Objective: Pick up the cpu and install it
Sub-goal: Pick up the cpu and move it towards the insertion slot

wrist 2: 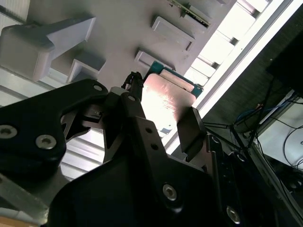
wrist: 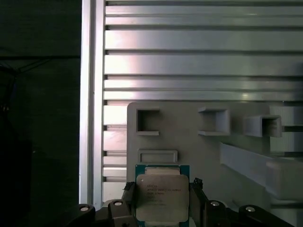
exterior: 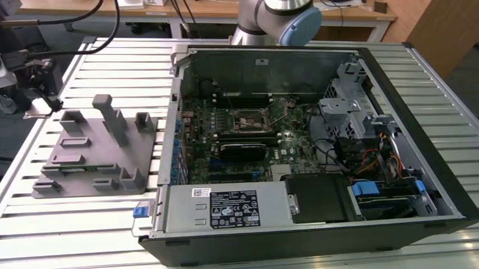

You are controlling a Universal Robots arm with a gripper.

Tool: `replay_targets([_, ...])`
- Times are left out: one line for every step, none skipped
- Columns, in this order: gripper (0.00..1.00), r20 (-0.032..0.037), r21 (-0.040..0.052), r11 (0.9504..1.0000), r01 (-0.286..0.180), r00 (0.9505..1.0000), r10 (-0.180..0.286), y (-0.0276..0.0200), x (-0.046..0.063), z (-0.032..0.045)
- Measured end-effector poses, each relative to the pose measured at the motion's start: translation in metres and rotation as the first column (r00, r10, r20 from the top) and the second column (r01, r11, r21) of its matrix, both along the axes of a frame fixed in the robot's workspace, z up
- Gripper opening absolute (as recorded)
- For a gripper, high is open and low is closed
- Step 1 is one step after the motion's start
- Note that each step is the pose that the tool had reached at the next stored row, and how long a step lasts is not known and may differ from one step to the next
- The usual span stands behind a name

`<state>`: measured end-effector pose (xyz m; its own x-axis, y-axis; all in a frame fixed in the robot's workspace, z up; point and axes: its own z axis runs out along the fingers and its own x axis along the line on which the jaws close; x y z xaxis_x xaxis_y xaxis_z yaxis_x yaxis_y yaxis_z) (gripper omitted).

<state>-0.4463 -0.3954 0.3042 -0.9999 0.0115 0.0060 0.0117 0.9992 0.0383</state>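
The cpu [wrist: 162, 189], a pale silvery square with a thin green edge, sits between the two black fingers of my gripper [wrist: 163, 203]. In the second wrist view the cpu [wrist 2: 168, 92] again lies in the gripper [wrist 2: 163, 113], one finger against each side edge, and it appears raised a little above the grey fixture plate [wrist 2: 118, 28]. In the exterior view the gripper [exterior: 51, 98] hangs over the far left corner of the grey fixture [exterior: 97, 154]. The black cpu socket [exterior: 250, 120] lies on the motherboard inside the open case.
The open computer case [exterior: 314, 145] takes up the exterior view's middle and right, with cables, a drive cage and a power supply [exterior: 232, 207] inside. Upright posts [exterior: 112, 120] rise from the grey fixture. Slatted metal table [exterior: 97, 224] lies all around.
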Motion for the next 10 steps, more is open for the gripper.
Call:
replay_targets([0.54,0.0,0.0,1.0,0.0,1.0,0.0,0.0003,0.0,0.0018])
replay_targets([0.54,0.0001,0.0,1.0,0.0,1.0,0.0,0.0006,0.0,0.0035])
replay_targets([0.54,0.0001,-0.0001,1.0,0.0,1.0,0.0,0.0011,0.0,0.0054])
replay_targets([0.54,0.0003,-0.0001,1.0,0.0,1.0,0.0,0.0016,0.0,0.0072])
replay_targets([0.54,0.0005,0.0,1.0,0.0,1.0,0.0,0.0021,0.0,0.009])
replay_targets([0.54,0.0006,0.0,1.0,0.0,1.0,0.0,0.0025,0.0,0.0111])
replay_targets([0.54,0.0007,0.0,1.0,0.0,1.0,0.0,0.0029,0.0,0.0131])
replay_targets([0.54,0.0008,0.0,1.0,0.0,1.0,0.0,0.0033,0.0,0.015])
replay_targets([0.54,0.001,0.0,1.0,0.0,1.0,0.0,0.0036,0.0,0.017])
replay_targets([0.54,0.0012,0.0,1.0,0.0,1.0,0.0,0.0039,0.0,0.0189])
